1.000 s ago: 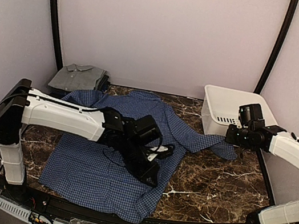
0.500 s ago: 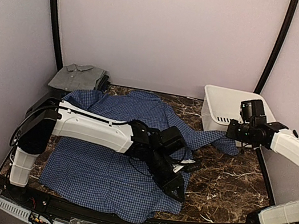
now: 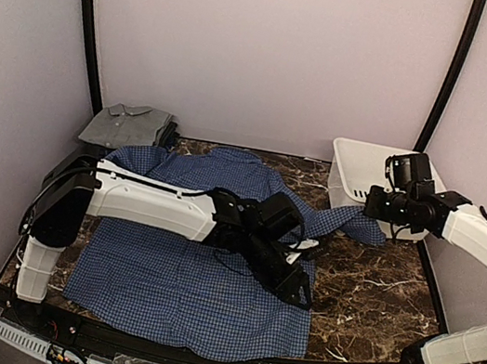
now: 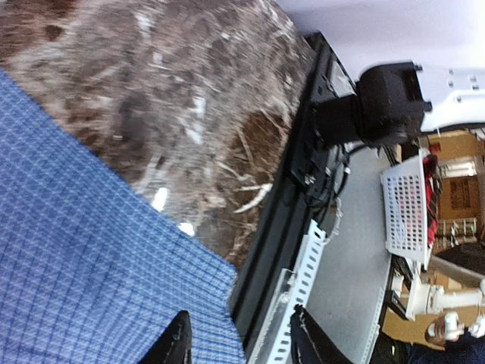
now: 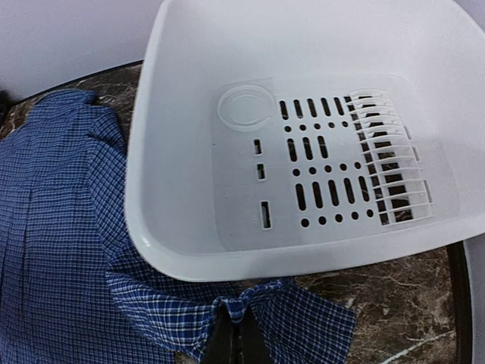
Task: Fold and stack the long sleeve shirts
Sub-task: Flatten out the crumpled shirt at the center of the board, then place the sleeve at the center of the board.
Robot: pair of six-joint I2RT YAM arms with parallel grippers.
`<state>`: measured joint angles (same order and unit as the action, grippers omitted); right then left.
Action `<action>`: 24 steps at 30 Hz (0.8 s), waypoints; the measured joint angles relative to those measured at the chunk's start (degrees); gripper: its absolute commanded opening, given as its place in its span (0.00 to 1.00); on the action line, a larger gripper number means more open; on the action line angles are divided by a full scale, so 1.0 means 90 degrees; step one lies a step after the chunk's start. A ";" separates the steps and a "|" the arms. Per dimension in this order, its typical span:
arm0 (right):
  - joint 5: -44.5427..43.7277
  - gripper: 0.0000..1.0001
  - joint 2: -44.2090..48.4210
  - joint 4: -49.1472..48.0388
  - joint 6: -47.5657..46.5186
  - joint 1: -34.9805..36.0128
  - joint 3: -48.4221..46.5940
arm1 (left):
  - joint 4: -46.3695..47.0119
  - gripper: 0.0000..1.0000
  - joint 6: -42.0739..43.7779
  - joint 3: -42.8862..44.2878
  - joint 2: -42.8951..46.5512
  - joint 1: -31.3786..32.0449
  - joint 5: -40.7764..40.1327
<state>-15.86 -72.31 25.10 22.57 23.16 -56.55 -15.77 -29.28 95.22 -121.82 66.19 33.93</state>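
The blue checked shirt (image 3: 180,275) lies spread on the marble table, collar to the back. My left gripper (image 3: 296,293) hovers open and empty over its right front corner; in the left wrist view the gripper (image 4: 241,347) straddles the shirt's corner (image 4: 204,303) and the table's edge. My right gripper (image 3: 372,208) is shut on the cuff of the right sleeve (image 3: 349,224), just in front of the tub. In the right wrist view the gripper (image 5: 239,337) pinches the cuff (image 5: 250,303). The plain grey shirt (image 3: 127,125) lies folded at the back left.
A white plastic tub (image 3: 348,189) stands at the back right, its rim (image 5: 227,262) right above the pinched cuff. Bare marble table (image 3: 374,299) shows at the front right. The black table edge and a perforated rail (image 4: 303,265) run close to the left gripper.
My left arm swept right across the blue shirt, and the shirt's right front side now lies spread out flat. My right gripper shifted slightly back and left with the cuff.
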 measured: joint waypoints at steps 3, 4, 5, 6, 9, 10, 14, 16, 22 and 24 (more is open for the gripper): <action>0.0284 0.02 -0.0015 -0.0175 -0.0010 0.0532 -0.0010 | 0.0340 0.45 -0.0393 -0.0646 0.0544 -0.0464 -0.0367; 0.0367 0.04 -0.0051 -0.0255 -0.0019 0.0765 -0.0017 | 0.0483 0.47 -0.0522 -0.0882 0.0755 -0.0699 -0.0461; 0.0430 0.07 -0.0126 -0.0321 -0.0034 0.0981 -0.0041 | 0.0612 0.47 -0.0648 -0.1086 0.0950 -0.0916 -0.0556; 0.0505 0.14 -0.0265 -0.0391 -0.0056 0.1192 -0.0092 | 0.0709 0.47 -0.0760 -0.1258 0.1134 -0.1137 -0.0639; 0.0695 0.40 -0.0818 -0.0678 -0.0090 0.1678 -0.0143 | 0.0857 0.48 -0.0957 -0.1445 0.1440 -0.1710 -0.0879; 0.0811 0.48 -0.1044 -0.0726 -0.0148 0.1848 -0.0136 | 0.0891 0.48 -0.0993 -0.1464 0.1489 -0.1838 -0.0923; 0.1173 0.70 -0.1362 -0.0835 -0.0075 0.2193 0.0034 | 0.0935 0.48 -0.1049 -0.1528 0.1537 -0.2038 -0.0984; 0.1241 0.71 -0.1275 -0.0872 -0.0029 0.2278 0.0165 | 0.0920 0.48 -0.1049 -0.1576 0.1537 -0.2057 -0.0981; 0.0964 0.65 -0.0668 -0.0928 0.0461 0.2091 0.0573 | 0.0855 0.49 -0.0957 -0.1523 0.1513 -0.2093 -0.0942; 0.0877 0.65 -0.0568 -0.0986 0.0646 0.1904 0.0777 | 0.0780 0.48 -0.0911 -0.1423 0.1457 -0.2096 -0.0923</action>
<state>-7.97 -77.43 16.23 28.38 40.29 -49.56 -8.75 -37.47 82.41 -108.71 47.33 25.63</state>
